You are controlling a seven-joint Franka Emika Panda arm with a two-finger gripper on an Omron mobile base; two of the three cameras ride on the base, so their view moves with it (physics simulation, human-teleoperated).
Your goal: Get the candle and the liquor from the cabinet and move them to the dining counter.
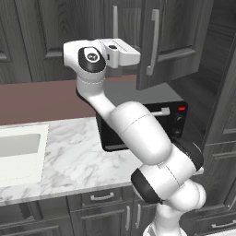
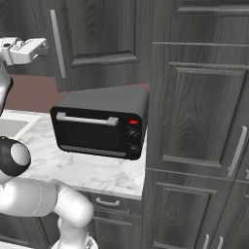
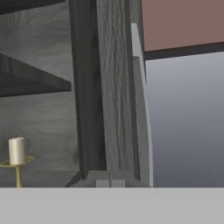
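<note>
The gripper [image 3: 110, 183] is closed, its two tips pressed together with nothing visibly between them, right up against the edge of the cabinet [image 3: 111, 87] door. Off to the hand's left, inside the cabinet, the candle [image 3: 16, 151] stands upright on its gold candlestick on a shelf. Below and to the right of the hand, a black toaster oven [image 2: 99, 121] sits on the marble worktop [image 1: 69, 156]; its knobs and red light carry no readable writing. No brand or label can be read anywhere.
</note>
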